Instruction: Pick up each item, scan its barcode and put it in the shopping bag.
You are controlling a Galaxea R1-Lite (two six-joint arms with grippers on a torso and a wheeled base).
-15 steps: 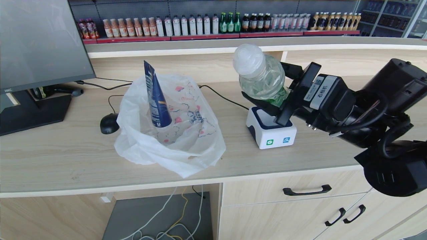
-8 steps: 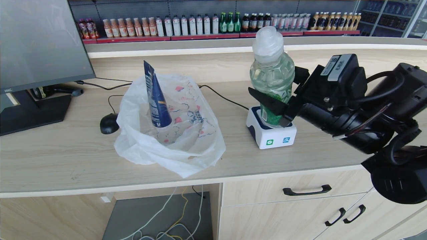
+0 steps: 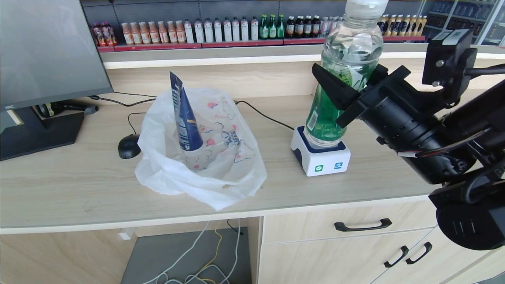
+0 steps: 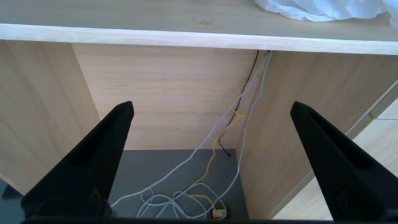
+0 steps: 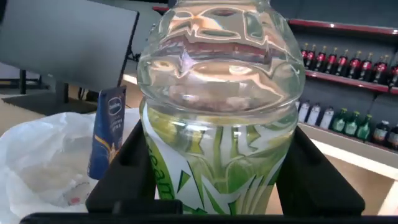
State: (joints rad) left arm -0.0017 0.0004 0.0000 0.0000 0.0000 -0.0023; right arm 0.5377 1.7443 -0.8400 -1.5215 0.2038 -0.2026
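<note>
Lifts and rights the bottle [image 3: 347, 51] from its earlier tilt, cap now at the frame's top edge, base just over the scanner [image 3: 320, 157] right of centre. Grips it mid-body with the right gripper [image 3: 349, 77], jaws closed on it. Holds the left gripper [image 4: 211, 109] spread wide, nothing between.

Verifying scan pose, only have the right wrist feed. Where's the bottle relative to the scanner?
Observer: The clear plastic bottle with the green label, gripped by the right pincer, stands upright directly over the white-and-navy box scanner.
Operator: Barcode?
Observer: The barcode shows low on the label's side toward the white plastic shopping bag.
Operator: Left arm?
Observer: Left pincer is open, higher than the wooden counter edge.
</note>
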